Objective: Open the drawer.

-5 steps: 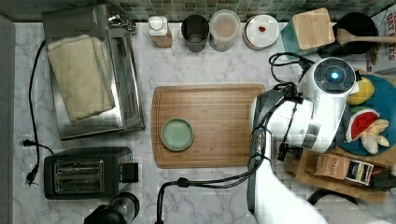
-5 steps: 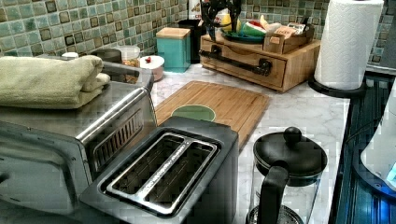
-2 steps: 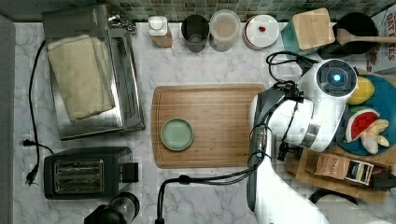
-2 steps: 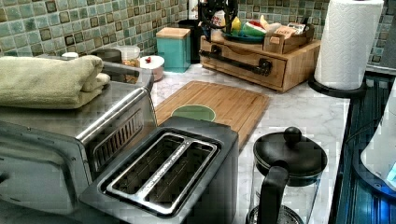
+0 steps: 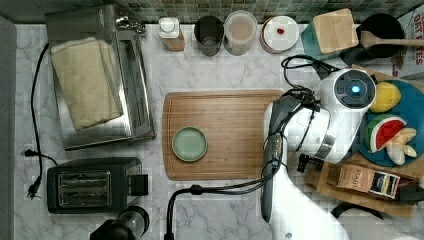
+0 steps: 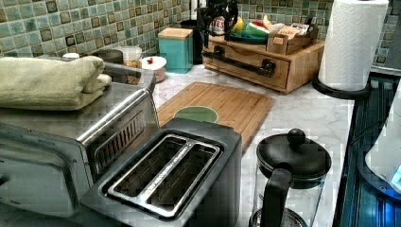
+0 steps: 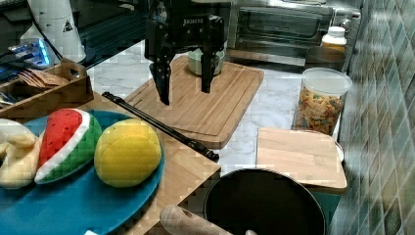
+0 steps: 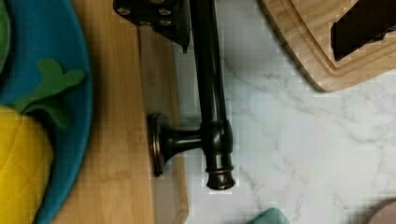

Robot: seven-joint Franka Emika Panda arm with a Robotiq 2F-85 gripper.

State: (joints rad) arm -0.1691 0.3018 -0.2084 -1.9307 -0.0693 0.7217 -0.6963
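Observation:
The drawer (image 6: pixel 257 66) is a light wooden box unit with its front flush; a black bar handle (image 6: pixel 239 63) runs along it. In the right view the handle (image 7: pixel 161 127) lies along the edge of the drawer's wooden top (image 7: pixel 183 171). My gripper (image 7: pixel 185 81) hangs open just above that bar, near its far half. In the wrist view the handle (image 8: pixel 210 93) and its bracket (image 8: pixel 175 140) lie between my fingers, close to one dark fingertip (image 8: pixel 156 14). Nothing is held. In the left view the gripper (image 6: pixel 217 19) hovers over the drawer's left end.
A blue plate (image 7: pixel 73 200) with toy fruit and a wooden caddy (image 7: pixel 44 93) sit on the drawer unit. A cutting board (image 5: pixel 225 132) with a green dish (image 5: pixel 189 143) lies beside it. Jars (image 5: pixel 239 31), a black pot (image 7: pixel 264 205), a toaster (image 5: pixel 87 182) and a toaster oven (image 5: pixel 102 75) surround it.
The arm's wrist has crept slightly toward the top view's bottom, along the drawer's side. The drawer and the other objects have not moved.

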